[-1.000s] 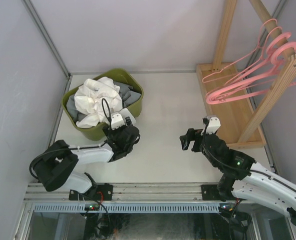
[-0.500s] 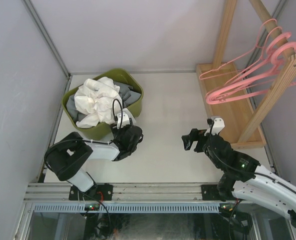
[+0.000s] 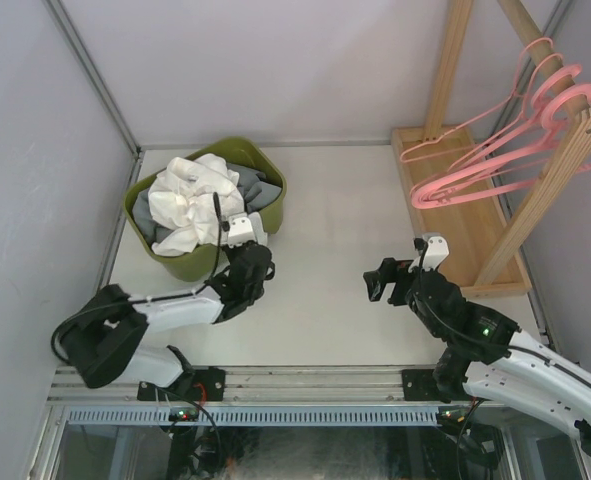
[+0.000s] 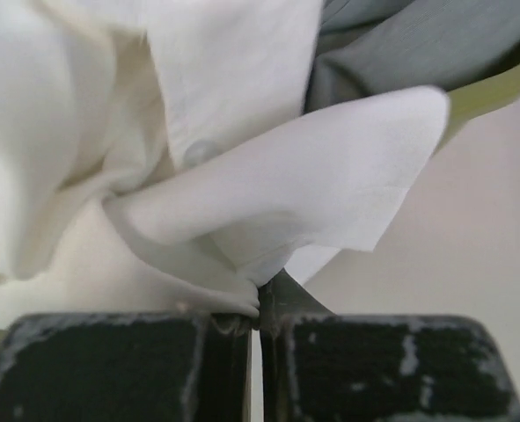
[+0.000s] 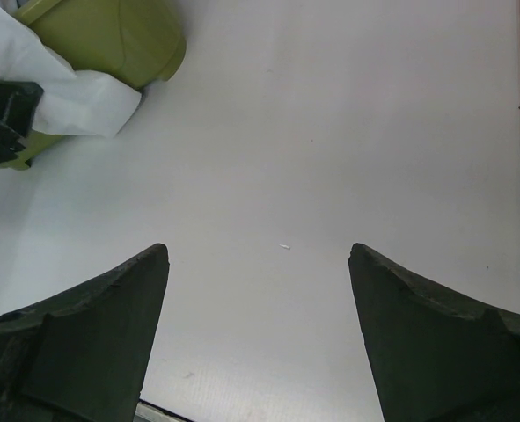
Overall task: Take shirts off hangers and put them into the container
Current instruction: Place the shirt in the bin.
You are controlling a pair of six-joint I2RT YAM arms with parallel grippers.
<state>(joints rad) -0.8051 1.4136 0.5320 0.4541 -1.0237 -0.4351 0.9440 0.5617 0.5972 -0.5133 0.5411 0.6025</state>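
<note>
Because a flap of the white shirt (image 4: 242,167) droops over the near rim of the green tub (image 3: 185,265) at far left, we clamp our left gripper (image 4: 260,318) shut on that flap, probably to tuck it in. Our right gripper (image 5: 258,255) hangs open and empty over the table (image 3: 325,200); the pink hangers (image 3: 445,192) at far right carry nothing.

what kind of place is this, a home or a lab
Probably a robot lab test cell, not a home: two arms bolted to a metal rail, plain panel walls boxing in the table, a wooden rack with bare pink hangers.
</note>
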